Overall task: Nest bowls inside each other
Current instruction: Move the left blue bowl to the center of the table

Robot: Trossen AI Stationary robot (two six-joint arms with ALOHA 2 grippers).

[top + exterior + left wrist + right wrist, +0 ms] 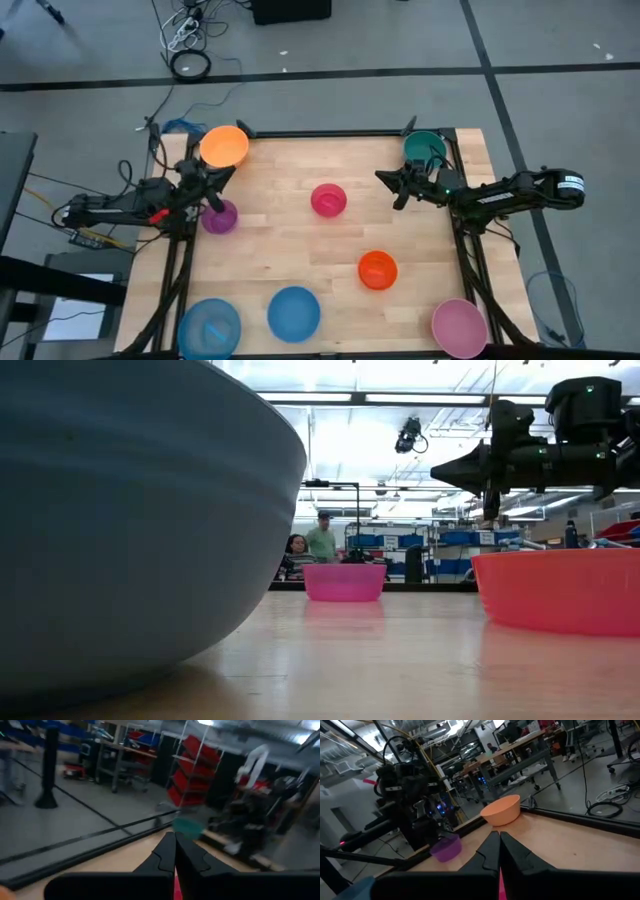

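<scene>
No bowl nested yet. My left gripper point(228, 170) at 9 o'clock, right gripper point(383, 177) at 3: both pressed together, empty. Next: spread jaws, take purple bowl point(328, 200).

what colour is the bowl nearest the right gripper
Green, at the table's far right corner; clearest in the high view.

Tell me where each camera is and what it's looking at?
High view: above the table, looking down; both arms show, left gripper, right gripper.
Low view: at tabletop height, facing the room; one arm overhead.
Left wrist view: past its shut gripper toward the green bowl.
Right wrist view: past its shut gripper toward the orange bowl.
Shared: the magenta bowl appears high and low.
</scene>
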